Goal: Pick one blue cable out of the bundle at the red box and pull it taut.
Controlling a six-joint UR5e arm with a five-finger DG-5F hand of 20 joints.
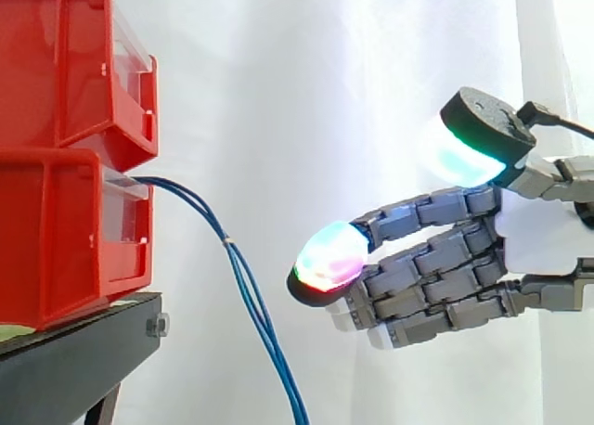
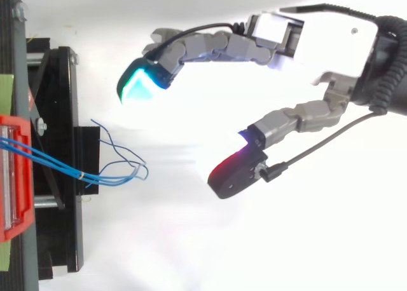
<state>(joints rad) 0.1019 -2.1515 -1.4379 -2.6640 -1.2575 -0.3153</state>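
A bundle of thin blue cables (image 1: 243, 278) comes out of the lower red box (image 1: 65, 235) and droops down toward the floor. From above, the blue cables (image 2: 60, 163) leave the red box (image 2: 14, 176) at the left and end in a loop. My hand (image 1: 543, 235) hovers to the right of the cables, apart from them, its fingers stretched toward the box and its thumb raised. In the top view the hand (image 2: 331, 46) is spread wide with nothing between thumb and fingers.
A second red box (image 1: 70, 63) is stacked on the lower one. Both rest on a black stand (image 1: 79, 351) at the left. A white curtain hangs behind.
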